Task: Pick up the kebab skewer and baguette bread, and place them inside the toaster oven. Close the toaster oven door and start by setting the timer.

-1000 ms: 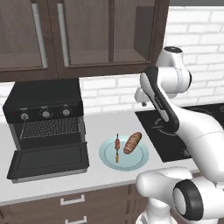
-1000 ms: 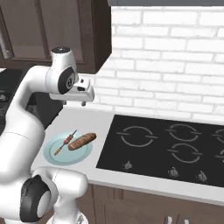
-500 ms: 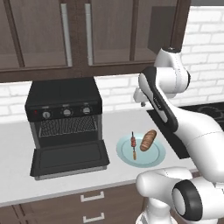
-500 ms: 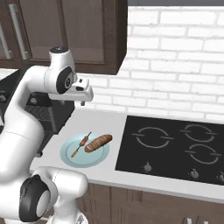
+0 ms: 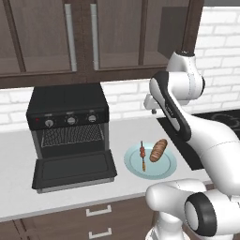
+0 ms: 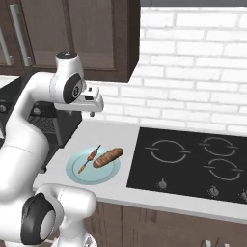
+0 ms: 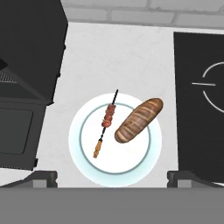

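The fingers [image 7: 112, 177] stand wide apart, empty, above a pale blue plate [image 7: 85, 164] on the counter [image 7: 131, 57]. On it the kebab skewer [image 7: 106, 123] lies beside the baguette bread [image 7: 138, 120]. At nine o'clock the toaster oven [image 5: 68, 108] has its toaster oven door [image 5: 75, 169] dropped open.

Matte black toaster oven [image 5: 67, 110], glossy pale plate [image 7: 85, 164], crusty baguette bread [image 7: 138, 120]

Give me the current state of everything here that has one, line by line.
toaster oven door: dropped fully open, lying flat.
toaster oven: rack bare, nothing loaded.
kebab skewer: lying on the plate, untouched.
baguette bread: lying on the plate beside the skewer, apart from it.
gripper: open, empty, above the plate.
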